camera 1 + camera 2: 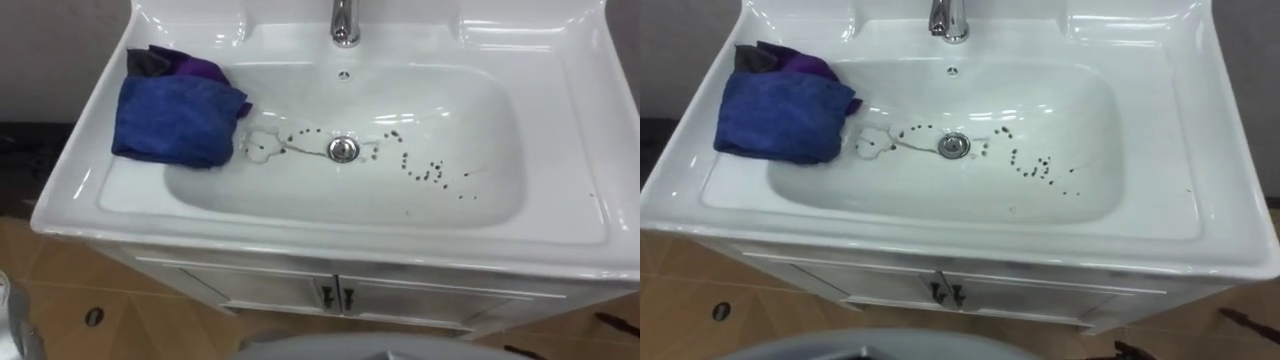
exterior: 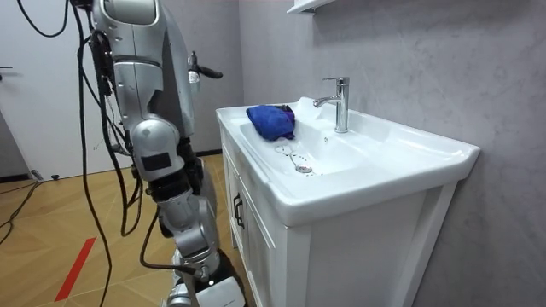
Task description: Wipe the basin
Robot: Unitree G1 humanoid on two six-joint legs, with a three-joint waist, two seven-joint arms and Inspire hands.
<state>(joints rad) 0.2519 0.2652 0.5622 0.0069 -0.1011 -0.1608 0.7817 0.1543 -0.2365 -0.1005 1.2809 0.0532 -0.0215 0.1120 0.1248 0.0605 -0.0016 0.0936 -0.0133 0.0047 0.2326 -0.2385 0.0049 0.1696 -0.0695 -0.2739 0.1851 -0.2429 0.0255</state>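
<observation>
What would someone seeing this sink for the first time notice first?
Dark specks dot the white basin, around the drain and trailing to its right. A crumpled blue cloth lies at the basin's left edge, over a purple cloth. A chrome tap stands behind.

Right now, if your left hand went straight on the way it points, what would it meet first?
Likely nothing close: in the room view the left hand points roughly level toward the basin, above the blue cloth on its rim. Beyond stands the faucet or wall; depth is unclear.
</observation>
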